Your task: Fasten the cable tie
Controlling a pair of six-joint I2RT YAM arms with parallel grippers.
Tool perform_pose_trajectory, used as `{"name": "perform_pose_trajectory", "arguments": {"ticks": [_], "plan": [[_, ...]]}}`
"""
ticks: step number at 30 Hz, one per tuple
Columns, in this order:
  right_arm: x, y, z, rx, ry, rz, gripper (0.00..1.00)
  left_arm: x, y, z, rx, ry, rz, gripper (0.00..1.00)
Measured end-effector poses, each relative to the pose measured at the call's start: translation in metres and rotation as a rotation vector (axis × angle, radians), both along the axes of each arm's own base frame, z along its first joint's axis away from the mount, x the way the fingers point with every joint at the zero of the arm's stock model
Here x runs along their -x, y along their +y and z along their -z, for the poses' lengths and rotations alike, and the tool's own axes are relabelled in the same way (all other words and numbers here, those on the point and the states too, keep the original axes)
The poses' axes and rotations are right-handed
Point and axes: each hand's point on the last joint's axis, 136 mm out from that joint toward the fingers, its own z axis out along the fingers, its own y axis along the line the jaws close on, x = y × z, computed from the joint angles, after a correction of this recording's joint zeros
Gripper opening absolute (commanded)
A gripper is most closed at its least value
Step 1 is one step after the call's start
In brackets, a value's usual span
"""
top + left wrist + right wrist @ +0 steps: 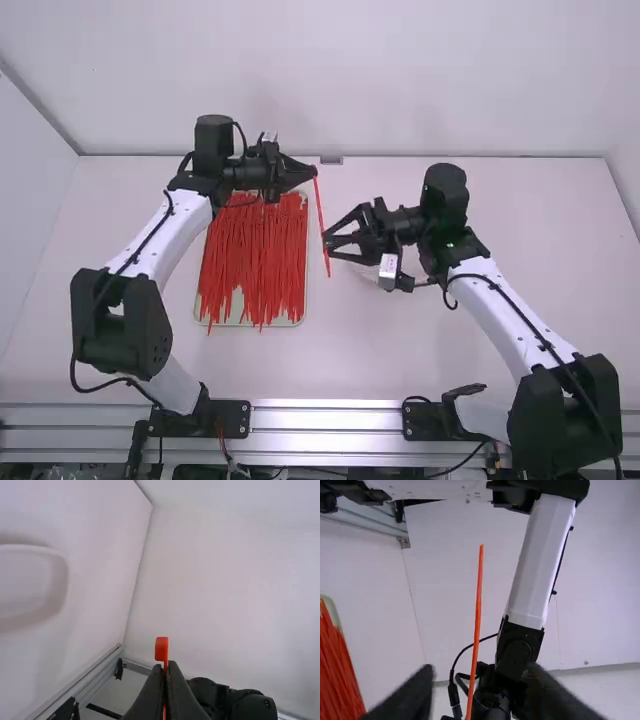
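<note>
left gripper (310,172): clenched on the tie (321,220) just behind its head, over the far end of the pile (255,255)
tie: red, straight, off the table (450,340); head pokes past the left fingertips, tail runs toward the right gripper (327,246)
right gripper: released, fingers spread wide either side of the tail
pile: loose red ties on a pale board (292,321), left of the middle

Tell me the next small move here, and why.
Probably ease the right gripper forward and close it on the cable tie near its free tail: its jaws stand open either side of the tie, while the left gripper is shut on the head end.
</note>
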Motion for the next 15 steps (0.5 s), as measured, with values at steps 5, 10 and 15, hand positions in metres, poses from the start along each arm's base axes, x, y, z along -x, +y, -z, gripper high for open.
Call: {"name": "perform_pose_trajectory", "arguments": {"ticks": [5, 10, 15], "plan": [[0.0017, -0.0005, -0.0003, -0.002, -0.001, -0.011, 0.0, -0.0024, 0.0002, 0.0, 0.001, -0.022, -0.006, 0.02], [0.0019, -0.0006, -0.0004, -0.002, -0.001, -0.012, 0.0, -0.0021, -0.0002, 0.0018, 0.001, -0.022, -0.006, 0.02], [0.0023, -0.0007, -0.0001, -0.001, 0.002, -0.014, 0.0, -0.0024, -0.0033, 0.001, 0.001, -0.044, -0.002, 0.02]]}}
